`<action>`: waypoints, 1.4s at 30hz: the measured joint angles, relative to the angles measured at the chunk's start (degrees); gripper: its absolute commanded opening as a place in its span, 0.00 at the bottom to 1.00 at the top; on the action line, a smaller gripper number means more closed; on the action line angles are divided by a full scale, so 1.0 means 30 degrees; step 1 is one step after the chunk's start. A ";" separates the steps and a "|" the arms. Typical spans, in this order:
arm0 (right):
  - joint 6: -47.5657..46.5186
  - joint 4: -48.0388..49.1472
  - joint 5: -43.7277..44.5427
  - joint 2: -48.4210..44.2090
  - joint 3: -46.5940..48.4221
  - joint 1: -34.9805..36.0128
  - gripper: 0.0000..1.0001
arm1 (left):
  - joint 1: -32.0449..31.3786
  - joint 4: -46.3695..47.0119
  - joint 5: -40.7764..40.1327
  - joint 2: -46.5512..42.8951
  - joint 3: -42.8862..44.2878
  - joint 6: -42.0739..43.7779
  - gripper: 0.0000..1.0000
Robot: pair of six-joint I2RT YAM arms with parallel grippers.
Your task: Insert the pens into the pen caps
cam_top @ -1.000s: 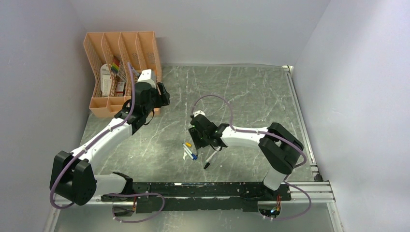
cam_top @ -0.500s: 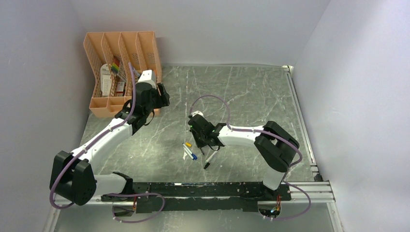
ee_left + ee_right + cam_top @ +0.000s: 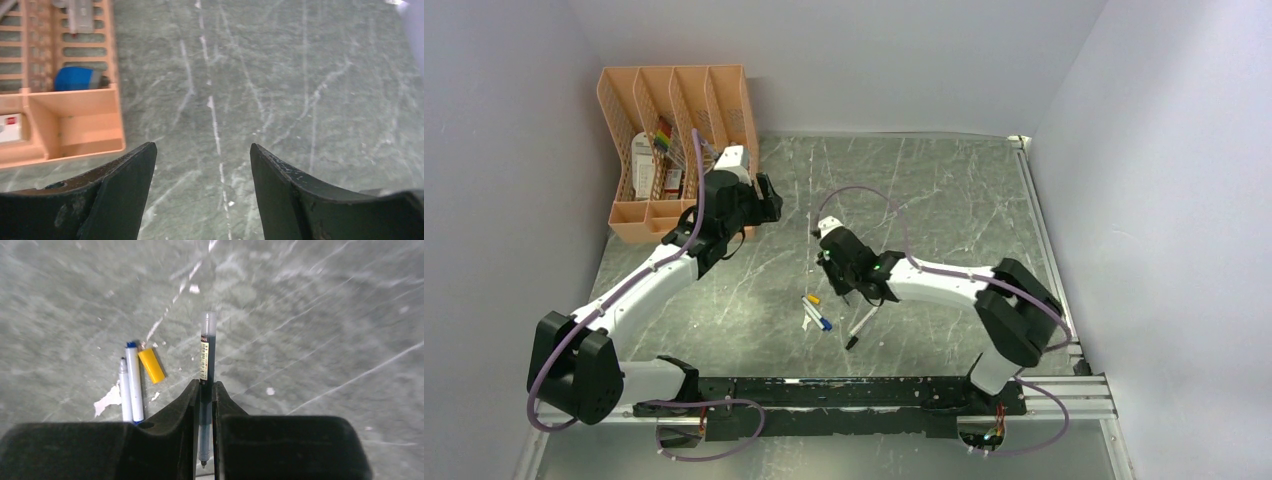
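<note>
dark pen (image 3: pixel 205 355) is pinched by right gripper (image 3: pixel 205 386) | left gripper (image 3: pixel 202 192) is spread, empty | yellow cap (image 3: pixel 151 365) seen loose; capping judged undone

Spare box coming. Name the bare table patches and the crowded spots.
Bare: far-right table, beyond the right arm; also right of the organizer, ahead of the left jaws. Crowded: around white pens, yellow cap and dark pen in the right jaws.

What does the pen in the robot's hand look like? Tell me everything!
The dark pen is slim and plastic-looking, with a clear end and a pale printed label strip. Its bare pointed tip shows low between the fingers of the right hand, shut on its barrel. The yellow cap lies apart, to its left.
</note>
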 measured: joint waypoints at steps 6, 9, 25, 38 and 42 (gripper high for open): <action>-0.2404 0.1421 -0.0408 -0.3235 -0.0444 -0.0809 0.00 | -0.0022 0.1005 0.3322 -0.0007 0.0000 0.0117 0.97; -0.3249 0.2310 -0.1173 -0.4554 -0.0991 -0.1188 0.00 | -0.0036 0.1545 0.5180 -0.0007 0.0000 0.0124 0.96; -0.3730 0.4422 -0.6105 -0.7781 -0.2127 -0.3344 0.00 | -0.0066 0.3366 1.2998 0.1158 0.0007 0.0051 0.96; -0.3628 0.4590 -0.6958 -0.8051 -0.2127 -0.3708 0.00 | -0.0087 0.4415 1.5599 0.1763 0.0007 -0.0663 0.91; -0.3614 0.4641 -0.6965 -0.8174 -0.2127 -0.3716 0.00 | -0.0087 0.4860 1.6174 0.2193 0.0007 -0.1122 0.89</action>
